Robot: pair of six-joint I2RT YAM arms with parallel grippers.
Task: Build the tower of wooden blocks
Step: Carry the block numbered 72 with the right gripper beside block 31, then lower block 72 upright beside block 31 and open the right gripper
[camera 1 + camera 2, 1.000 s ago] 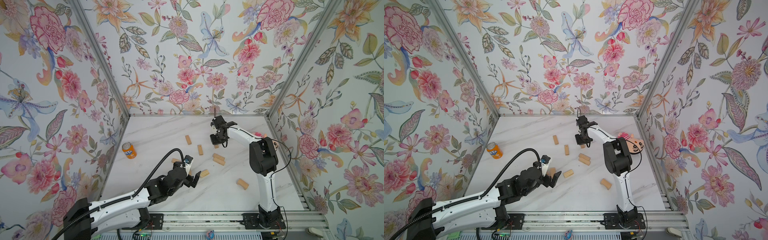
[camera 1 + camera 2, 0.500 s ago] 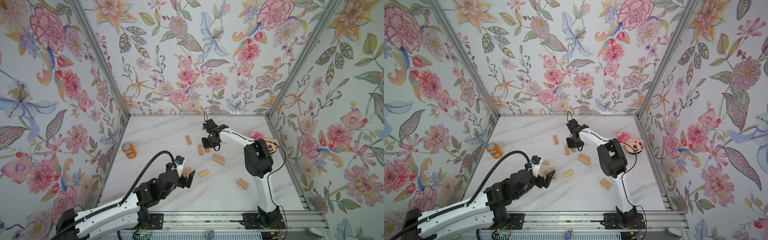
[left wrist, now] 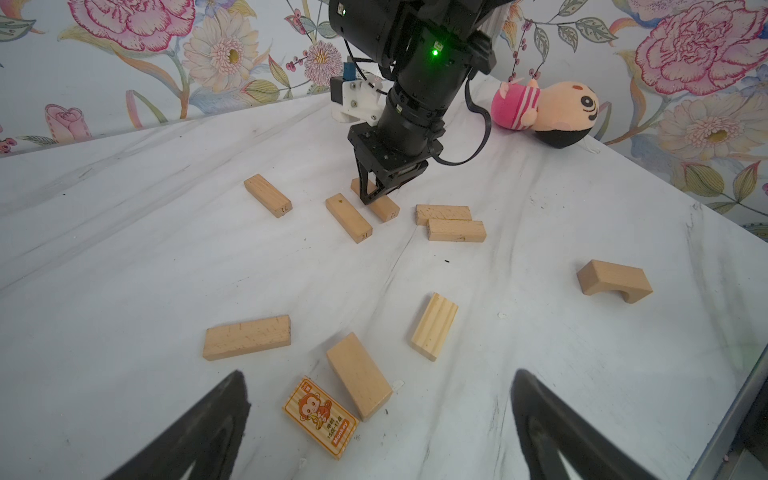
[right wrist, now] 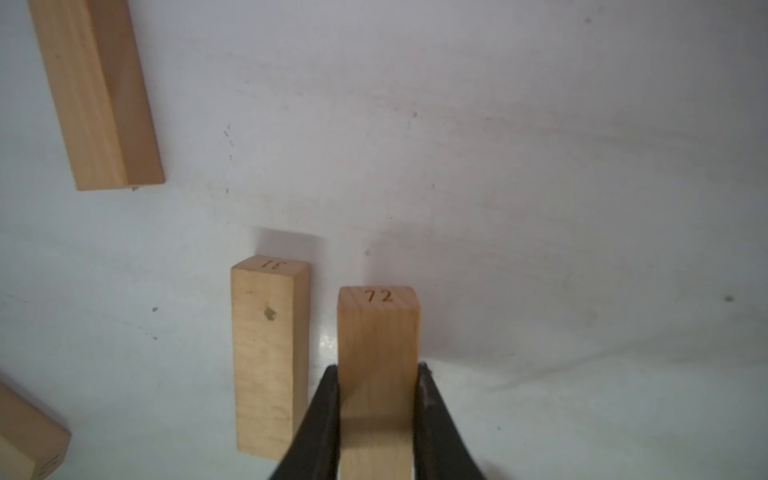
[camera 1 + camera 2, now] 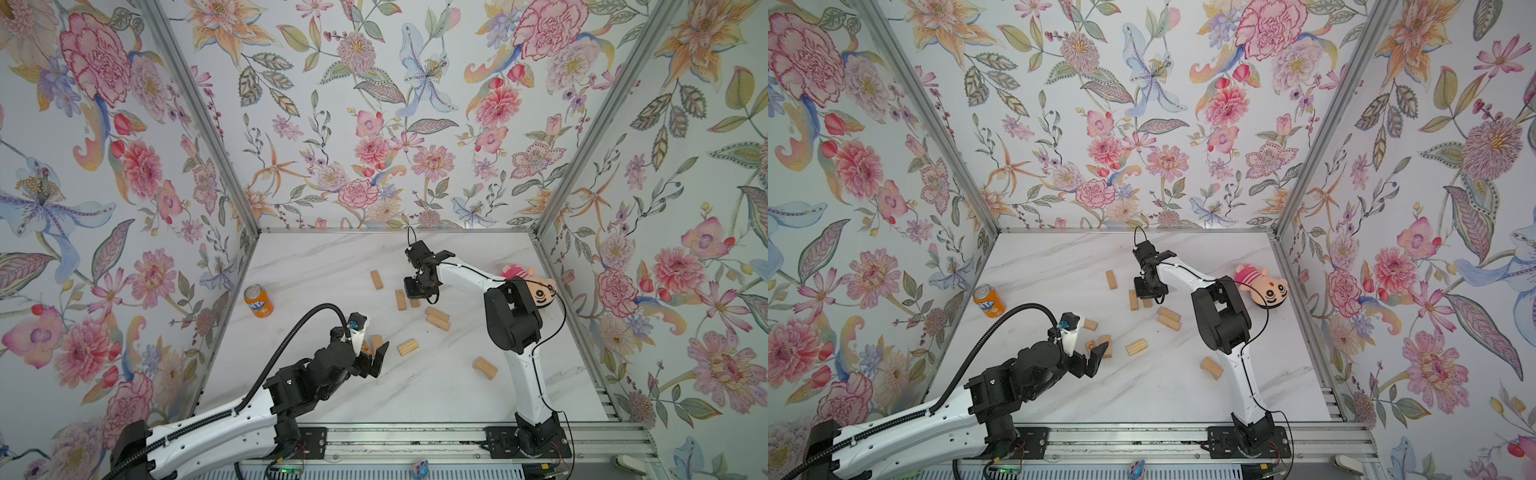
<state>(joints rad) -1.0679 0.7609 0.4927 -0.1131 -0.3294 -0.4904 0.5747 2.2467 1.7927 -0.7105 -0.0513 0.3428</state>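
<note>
Right hand [image 4: 377, 370] is clenched on block 72 [image 4: 377, 324], beside block 31 [image 4: 270, 353] on the bench [image 3: 124, 249]. Its gripped end runs out of the wrist view; resting or lifted is unclear. Left hand [image 3: 380, 376] is released, spread over the printed block [image 3: 320, 415].

This is a robotics lab test booth, not anyone's home. The flowered wallpaper [image 5: 374, 124] sits on flat panels held by bare aluminium posts [image 5: 200, 116], boxing in a marble-look tabletop [image 5: 332, 257]. A left arm [image 5: 216, 424] and a right arm [image 5: 528, 374] are bolted to a metal rail [image 5: 395, 436] with loose wiring. A soda can [image 5: 257, 301], a plush doll [image 5: 1262, 286] and wood blocks [image 5: 407, 347] lie scattered
</note>
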